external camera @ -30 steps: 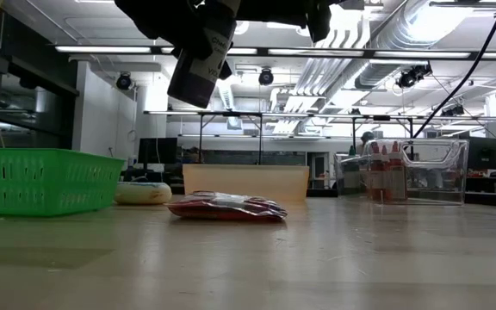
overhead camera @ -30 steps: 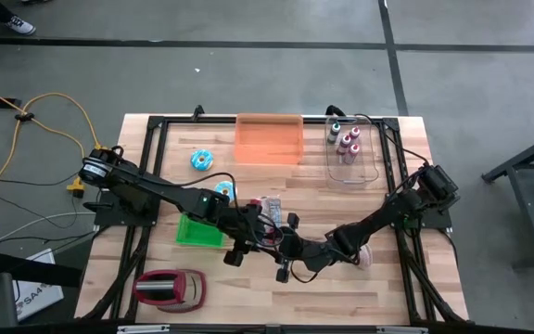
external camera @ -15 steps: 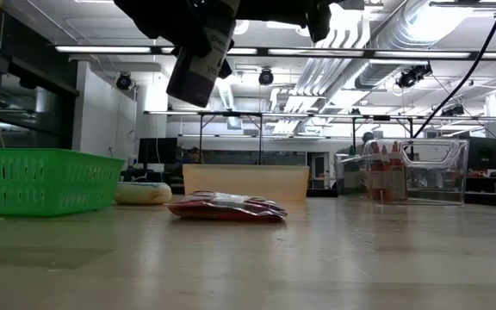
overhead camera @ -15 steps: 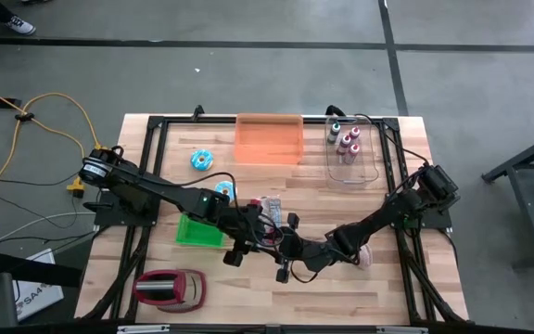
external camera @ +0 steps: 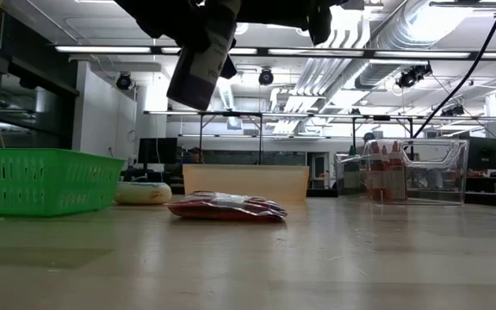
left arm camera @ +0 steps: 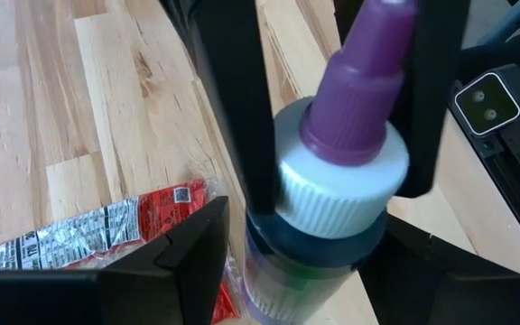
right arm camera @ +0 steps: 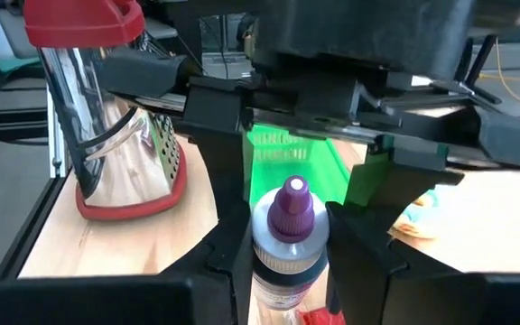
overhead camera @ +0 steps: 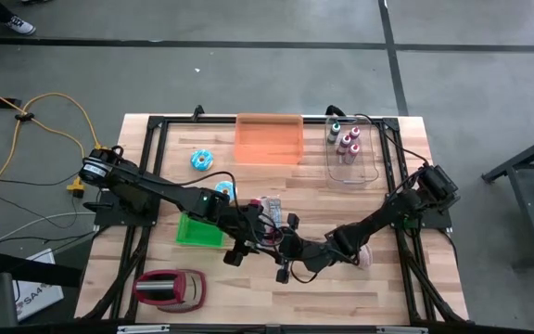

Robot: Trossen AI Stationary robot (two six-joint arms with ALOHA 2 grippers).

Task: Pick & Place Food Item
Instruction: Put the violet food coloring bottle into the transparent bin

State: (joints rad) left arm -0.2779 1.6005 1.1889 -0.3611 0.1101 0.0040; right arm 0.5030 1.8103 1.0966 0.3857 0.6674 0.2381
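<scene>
From above, a clear bin (overhead camera: 355, 165) at the bench's (overhead camera: 387, 288) one o'clock holds small bottles (overhead camera: 347, 141); the orange tray (overhead camera: 269, 139) at twelve looks empty. In the wrist views, a purple-capped bottle (right arm camera: 284, 236) stands pinched in the right claw (right arm camera: 287, 262), while the left claw (left arm camera: 332, 117) brackets its cap, partly spread.

So on the table: one green basket (overhead camera: 198, 231), one orange bin (overhead camera: 269, 139), one clear bin (overhead camera: 354, 163) with at least four bottles (overhead camera: 346, 140) (another's held midair), one grater (overhead camera: 170, 289), two donuts (overhead camera: 202, 160), one snack packet (external camera: 227, 207).
</scene>
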